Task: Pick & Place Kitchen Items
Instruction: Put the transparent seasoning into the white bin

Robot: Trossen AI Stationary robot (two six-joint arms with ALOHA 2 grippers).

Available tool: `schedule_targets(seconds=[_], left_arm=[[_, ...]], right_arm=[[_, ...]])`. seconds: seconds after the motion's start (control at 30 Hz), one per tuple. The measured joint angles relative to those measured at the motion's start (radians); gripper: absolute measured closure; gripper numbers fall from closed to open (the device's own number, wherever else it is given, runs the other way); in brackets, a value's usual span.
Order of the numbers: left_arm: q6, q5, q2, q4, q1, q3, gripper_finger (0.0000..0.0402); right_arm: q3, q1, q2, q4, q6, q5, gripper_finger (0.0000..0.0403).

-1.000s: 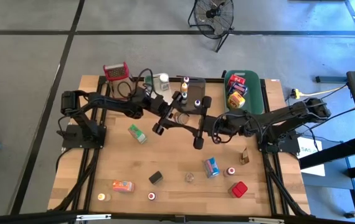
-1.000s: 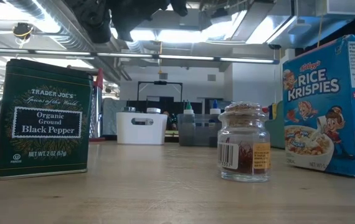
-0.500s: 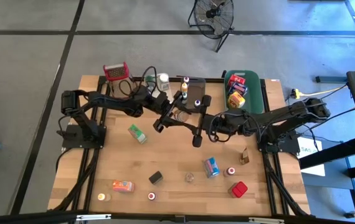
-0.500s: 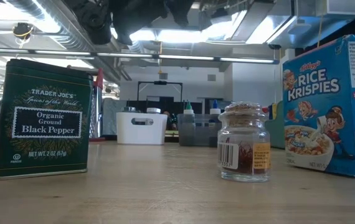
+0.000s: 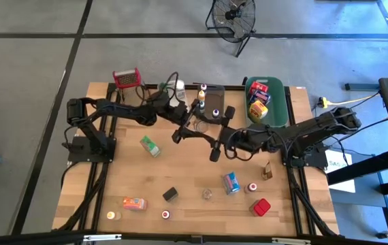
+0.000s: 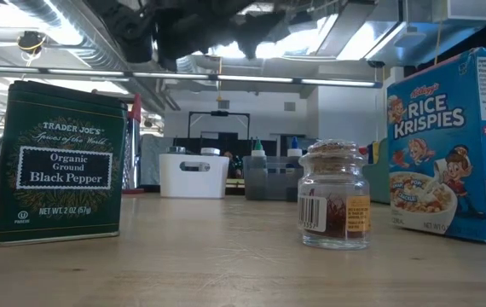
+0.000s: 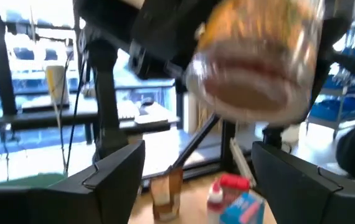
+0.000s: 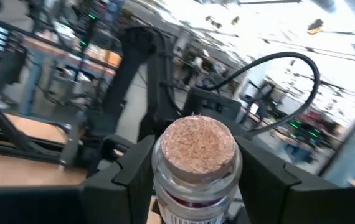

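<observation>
A small glass jar with a cork stopper (image 8: 195, 144) is held in the air over the table's far middle by my right gripper (image 8: 193, 177). In the high view the jar (image 5: 200, 127) sits between both grippers. My left gripper (image 7: 196, 180) is open and faces the jar's glass bottom (image 7: 255, 68) from the table's left, its fingers clear of the jar. In the high view the left gripper (image 5: 187, 124) and right gripper (image 5: 212, 134) point at each other. Other small items lie on the near half of the table: a green box (image 5: 150, 145), a blue box (image 5: 231, 182) and a red box (image 5: 261, 207). My right gripper pinches the jar's glass body just below the cork (image 8: 165, 186) between its two fingers, one on each side. The fingers come level from the table's right side. The jar is lifted clear of the table, its cork end toward my right wrist and its bottom toward the left gripper.
A green tub (image 5: 279, 102) with boxes stands at the far right, a red-topped grater (image 5: 127, 77) at the far left, and tubs and bottles (image 5: 202, 92) along the far edge. In the low view a black pepper tin (image 6: 55, 162), a spice jar (image 6: 335, 196) and a cereal box (image 6: 452, 145) stand near.
My left gripper has edged toward the table's right and far side, opened wider and sunk farther below the jar held by the right gripper. The right gripper has kept its hold and stayed almost in place.
</observation>
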Motion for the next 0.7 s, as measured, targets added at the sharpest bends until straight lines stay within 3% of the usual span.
schedule_targets(seconds=[0.2, 0.4, 0.57, 0.7], left_arm=[[0.037, 0.003, 0.0, -0.166, 0.024, 0.0, 0.0114], [0.131, 0.003, 0.0, -0.255, 0.033, 0.0, 0.0114], [0.262, -0.007, -0.045, -0.346, 0.023, 0.0, 0.0114], [0.477, -0.148, -0.131, -0.511, -0.014, 0.0, 0.0114]], right_arm=[[0.0, 0.058, 0.0, -0.089, 0.035, 0.173, 0.0219], [0.081, 0.1, -0.002, -0.454, 0.221, 0.361, 0.0219], [0.18, 0.11, -0.002, -0.86, 0.546, 0.271, 0.0219], [0.222, 0.094, -0.002, -1.067, 0.747, 0.098, 0.0219]])
